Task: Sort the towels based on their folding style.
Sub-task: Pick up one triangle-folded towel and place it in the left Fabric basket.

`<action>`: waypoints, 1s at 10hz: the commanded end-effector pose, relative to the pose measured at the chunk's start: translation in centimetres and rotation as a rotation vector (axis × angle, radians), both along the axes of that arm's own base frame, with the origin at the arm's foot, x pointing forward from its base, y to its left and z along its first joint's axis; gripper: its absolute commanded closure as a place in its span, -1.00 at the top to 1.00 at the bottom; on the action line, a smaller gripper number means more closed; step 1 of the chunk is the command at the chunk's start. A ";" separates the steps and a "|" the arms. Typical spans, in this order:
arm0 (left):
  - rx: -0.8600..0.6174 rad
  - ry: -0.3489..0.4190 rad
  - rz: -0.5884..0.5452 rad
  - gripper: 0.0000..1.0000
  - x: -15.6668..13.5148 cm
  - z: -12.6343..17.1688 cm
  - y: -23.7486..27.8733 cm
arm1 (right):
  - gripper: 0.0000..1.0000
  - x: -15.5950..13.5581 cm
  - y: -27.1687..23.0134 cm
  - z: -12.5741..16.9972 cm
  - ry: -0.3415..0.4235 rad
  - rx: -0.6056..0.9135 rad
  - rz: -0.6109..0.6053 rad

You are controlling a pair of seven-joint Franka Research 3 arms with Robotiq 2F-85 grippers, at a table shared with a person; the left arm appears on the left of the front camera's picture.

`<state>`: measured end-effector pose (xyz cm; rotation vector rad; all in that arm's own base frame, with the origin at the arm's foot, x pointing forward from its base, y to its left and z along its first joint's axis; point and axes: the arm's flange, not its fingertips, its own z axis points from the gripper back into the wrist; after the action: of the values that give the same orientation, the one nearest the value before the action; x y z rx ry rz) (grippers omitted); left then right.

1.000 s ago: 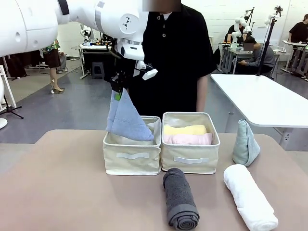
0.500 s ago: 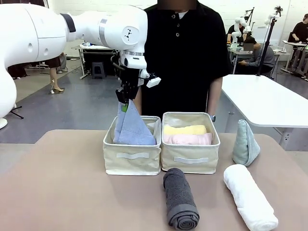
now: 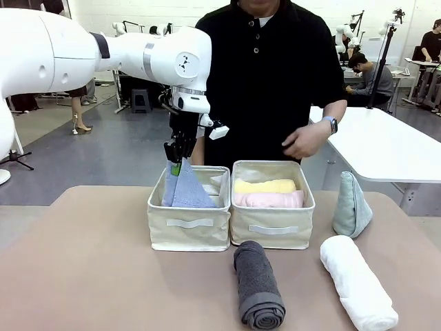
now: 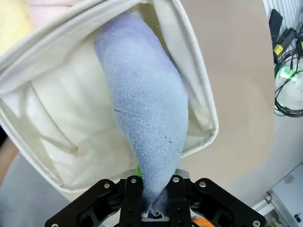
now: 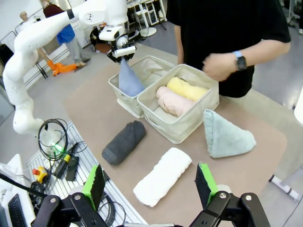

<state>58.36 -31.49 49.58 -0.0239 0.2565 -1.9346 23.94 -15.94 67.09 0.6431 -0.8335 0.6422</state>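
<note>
The left gripper [image 3: 177, 155] pinches the tip of the lavender-blue cone towel [image 3: 187, 194], its base inside the left fabric bin [image 3: 189, 233] (the right gripper [image 5: 149, 185] gapes wide). Released while leaning, the cone could slump and unfold.

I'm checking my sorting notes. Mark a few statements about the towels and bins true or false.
1. The left end effector is shut on the lavender-blue towel, over the left bin. True.
2. The left bin holds two rolled towels. False: the yellow towel and pink towel lie in the right bin.
3. The dark grey towel lies on the table in front of the bins. True.
4. Every cone-folded towel sits in a bin. False: the pale teal towel stands on the table, right of the bins.
</note>
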 end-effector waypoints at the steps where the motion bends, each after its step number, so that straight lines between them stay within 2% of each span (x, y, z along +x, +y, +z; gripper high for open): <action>1: 0.024 -0.029 0.089 -0.68 -2.5 -0.6 1.1 | 1.00 0.2 0.0 0.0 0.008 0.000 0.001; 3: -0.048 -0.057 0.152 -0.68 -2.9 -0.9 2.4 | 1.00 0.2 0.0 0.0 0.008 0.000 0.001; 5: -0.074 -0.044 0.175 -0.68 -3.1 -2.0 3.2 | 1.00 0.2 0.0 0.0 0.008 0.000 0.001; 8: -0.126 0.088 0.177 -0.68 -2.1 -4.6 3.6 | 1.00 0.2 0.0 0.0 0.008 0.000 0.001; 10: -0.124 0.134 0.176 -0.68 -1.7 -5.5 3.5 | 1.00 0.2 0.0 0.0 0.008 0.000 0.001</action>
<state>56.76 -27.89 44.06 -0.1984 0.2208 -1.7593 23.94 -15.95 67.09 0.6432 -0.8336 0.6420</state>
